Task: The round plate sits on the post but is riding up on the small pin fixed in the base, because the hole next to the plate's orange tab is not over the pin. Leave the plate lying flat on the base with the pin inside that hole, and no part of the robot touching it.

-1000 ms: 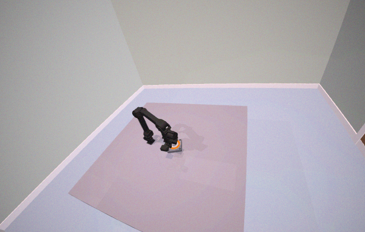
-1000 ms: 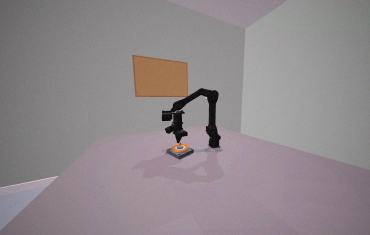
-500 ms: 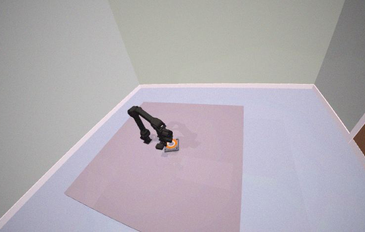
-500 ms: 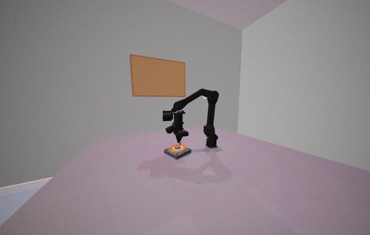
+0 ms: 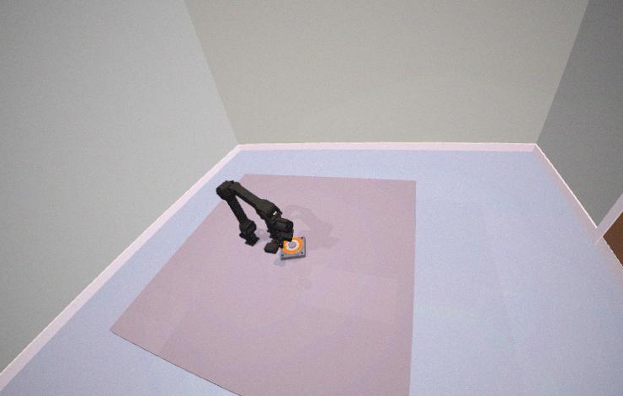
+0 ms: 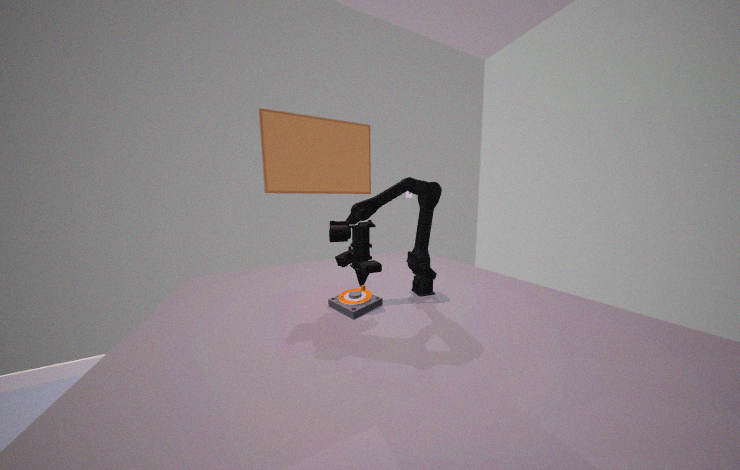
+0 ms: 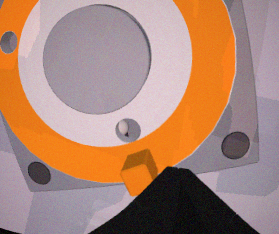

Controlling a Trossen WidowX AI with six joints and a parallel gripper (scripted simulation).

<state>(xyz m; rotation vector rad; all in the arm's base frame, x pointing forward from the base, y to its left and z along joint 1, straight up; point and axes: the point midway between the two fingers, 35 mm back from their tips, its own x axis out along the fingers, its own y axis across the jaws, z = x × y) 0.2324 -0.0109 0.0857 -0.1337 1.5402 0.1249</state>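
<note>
The round plate (image 7: 203, 48) (image 5: 296, 243) (image 6: 345, 294) has an orange outer ring and a white inner ring. It sits around the grey post (image 7: 97, 57) on the square grey base (image 7: 243, 115) (image 5: 300, 254) (image 6: 355, 308). Its orange tab (image 7: 139, 169) points toward my fingers, with a small hole (image 7: 126, 129) just inside it. I can see the pin in that hole. My gripper (image 7: 175, 178) (image 6: 363, 284) is shut and empty, its tips low at the plate's rim, right beside the tab.
The base stands on a pinkish mat (image 5: 333, 304) close to the arm's foot (image 5: 249, 239) (image 6: 422, 286). An orange board (image 6: 314, 151) hangs on the far wall. The base has dark corner holes (image 7: 237, 144).
</note>
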